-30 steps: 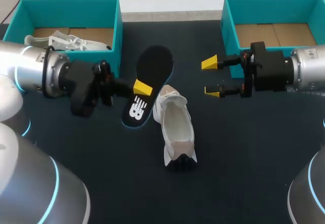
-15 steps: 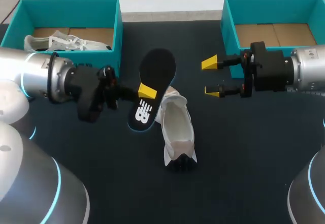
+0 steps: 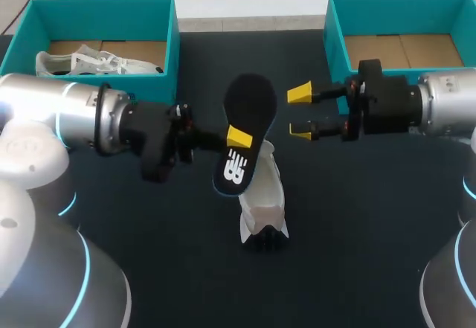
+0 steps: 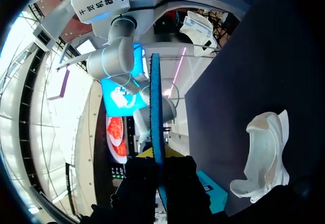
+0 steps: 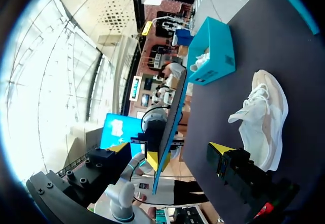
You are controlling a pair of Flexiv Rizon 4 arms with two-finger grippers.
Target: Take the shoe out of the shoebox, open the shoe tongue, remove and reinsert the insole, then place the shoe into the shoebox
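- The left jaws are clenched on the black insole [image 3: 250, 108]. One yellow fingertip [image 3: 238, 136] presses on its printed end, and the other finger is hidden behind it.
- The insole hangs tilted above the counter [image 3: 357, 224]. Seen from overhead, its lower end overlaps the opening of the shoe.
- From the left wrist the insole [image 4: 155, 107] shows edge-on, pinched between the two dark fingers.
- The white shoe [image 3: 262, 190] lies on the counter between the two arms, outside both boxes, with its opening facing up.
- The right jaws are released wide and hold nothing. Their yellow fingertips [image 3: 300, 92] stand apart near the insole's upper end without touching it.
- From the right wrist the insole [image 5: 170, 127] stands ahead of those parted fingers, with the shoe [image 5: 261, 117] lying beyond.
- The left shoebox [image 3: 97, 8] holds a second shoe [image 3: 97, 64].
- The right shoebox [image 3: 401, 1] sits behind the right arm.
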